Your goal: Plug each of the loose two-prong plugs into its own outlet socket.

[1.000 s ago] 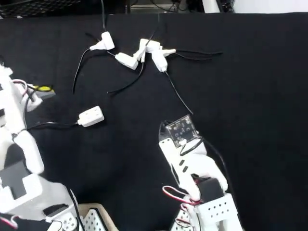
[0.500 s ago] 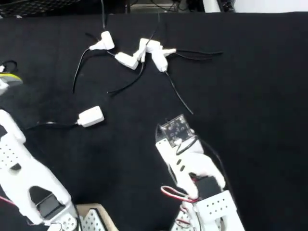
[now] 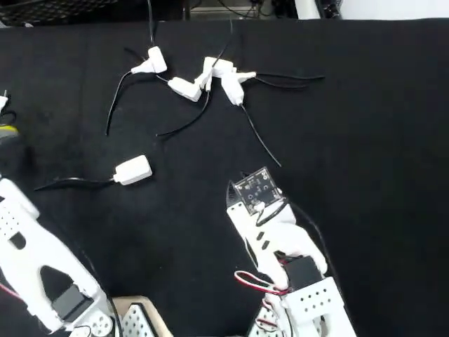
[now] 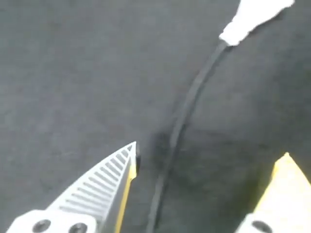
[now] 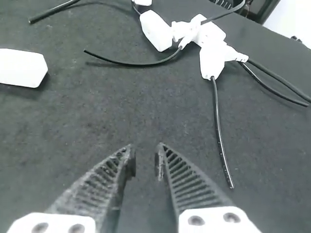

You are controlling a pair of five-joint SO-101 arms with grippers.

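The left hand (image 4: 210, 153) is spread wide just over the black bench (image 3: 365, 140), and a black cable (image 4: 180, 131) runs through the gap to a white plug (image 4: 252, 17). The right hand (image 5: 144, 158) is only slightly parted and empty, with the tangled plugs and sockets (image 5: 194, 36) lying well ahead of it

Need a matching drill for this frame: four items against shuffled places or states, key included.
1. white rectangular block
2. cluster of white plugs
3. left gripper
4. right gripper

A. far middle of the black table
B. alone, left of centre
C. wide open, astride a black cord
D. narrowly open over bare cloth

Pairs: 1-B, 2-A, 3-C, 4-D
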